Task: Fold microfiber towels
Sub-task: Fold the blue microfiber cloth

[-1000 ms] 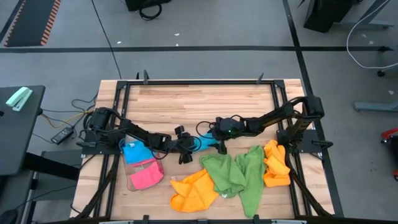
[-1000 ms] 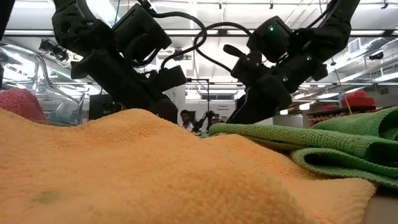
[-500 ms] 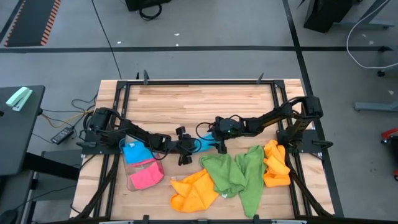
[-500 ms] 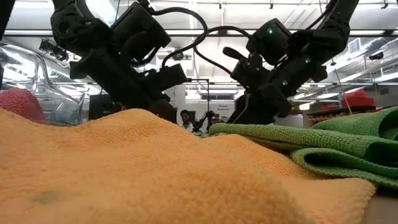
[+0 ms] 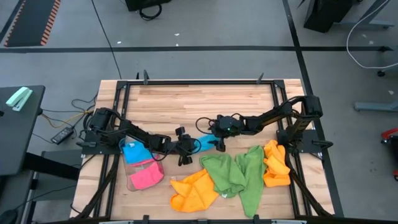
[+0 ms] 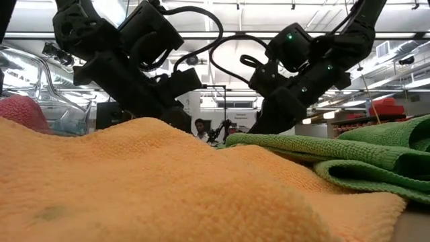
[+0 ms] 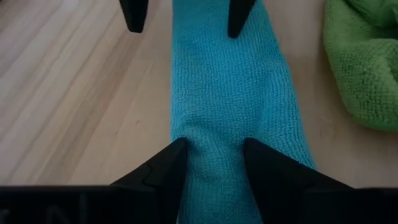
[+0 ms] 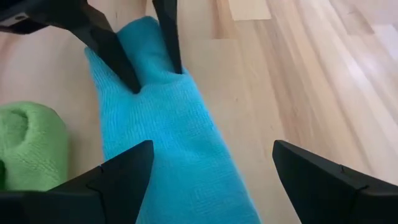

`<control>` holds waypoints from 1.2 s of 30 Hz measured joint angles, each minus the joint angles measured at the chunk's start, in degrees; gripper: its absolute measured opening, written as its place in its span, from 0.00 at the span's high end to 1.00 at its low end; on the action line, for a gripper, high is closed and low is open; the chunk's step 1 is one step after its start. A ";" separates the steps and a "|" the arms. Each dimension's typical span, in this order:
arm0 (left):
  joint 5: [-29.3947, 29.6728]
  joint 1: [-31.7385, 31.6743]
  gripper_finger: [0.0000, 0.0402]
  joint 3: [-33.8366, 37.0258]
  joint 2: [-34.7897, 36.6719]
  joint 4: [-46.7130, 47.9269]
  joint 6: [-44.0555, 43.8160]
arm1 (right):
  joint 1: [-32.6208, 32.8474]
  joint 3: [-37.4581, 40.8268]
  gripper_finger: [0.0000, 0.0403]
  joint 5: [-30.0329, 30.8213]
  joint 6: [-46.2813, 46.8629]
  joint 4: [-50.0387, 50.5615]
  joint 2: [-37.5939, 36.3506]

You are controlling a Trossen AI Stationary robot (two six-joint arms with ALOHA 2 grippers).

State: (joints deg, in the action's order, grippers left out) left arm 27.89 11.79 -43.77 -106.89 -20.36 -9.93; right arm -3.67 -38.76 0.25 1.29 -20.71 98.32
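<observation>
Blue microfiber towel [image 7: 233, 118] between left gripper [image 7: 214, 155] fingers, unlabelled.

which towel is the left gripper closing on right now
The sky blue towel lying as a long strip mid-table: the left gripper pinches one end. The orange, green and pink towels lie untouched.

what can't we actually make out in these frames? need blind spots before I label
- Sky-blue microfiber towel: absent from the low view, hidden behind the orange microfiber towel that fills the foreground.
- Left gripper: fingertips press into the blue cloth; a firm pinch cannot be confirmed.
- Right gripper: open above the cloth; contact unclear.
- Clear plastic tray: high view, too small to count the cloths in it.
</observation>
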 joint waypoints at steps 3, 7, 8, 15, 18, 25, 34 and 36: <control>0.19 0.10 0.58 0.00 0.00 -0.05 -1.71 | 1.39 -0.02 0.16 0.36 2.03 0.93 0.00; 0.47 0.56 0.59 0.00 0.00 0.06 -3.84 | 4.27 -0.02 0.16 6.11 3.96 2.17 -0.03; 0.50 0.75 0.59 0.00 0.00 0.23 -4.10 | 4.94 -0.02 0.16 7.59 4.10 2.60 -0.17; 0.58 0.80 0.61 0.00 0.00 -0.06 -3.53 | 6.98 -0.02 0.16 9.29 7.16 13.37 -9.25; 0.43 0.26 0.62 -0.02 0.00 -0.27 -2.32 | 7.20 -0.02 0.16 9.90 9.16 17.75 -15.55; 0.55 0.21 0.65 -0.04 0.02 -0.02 -2.38 | 9.53 -0.09 0.16 11.68 17.67 19.10 -25.04; 0.56 0.11 0.66 -0.07 0.07 0.33 -2.33 | 13.99 0.60 0.16 26.26 10.33 18.92 -20.49; 0.68 0.74 0.65 -0.10 0.07 0.76 -3.07 | 13.97 1.17 0.16 26.69 10.84 18.88 -18.64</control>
State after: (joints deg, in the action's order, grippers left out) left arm 28.56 12.54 -43.87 -106.83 -19.59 -13.01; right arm 10.31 -37.59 26.94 12.12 -1.83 79.68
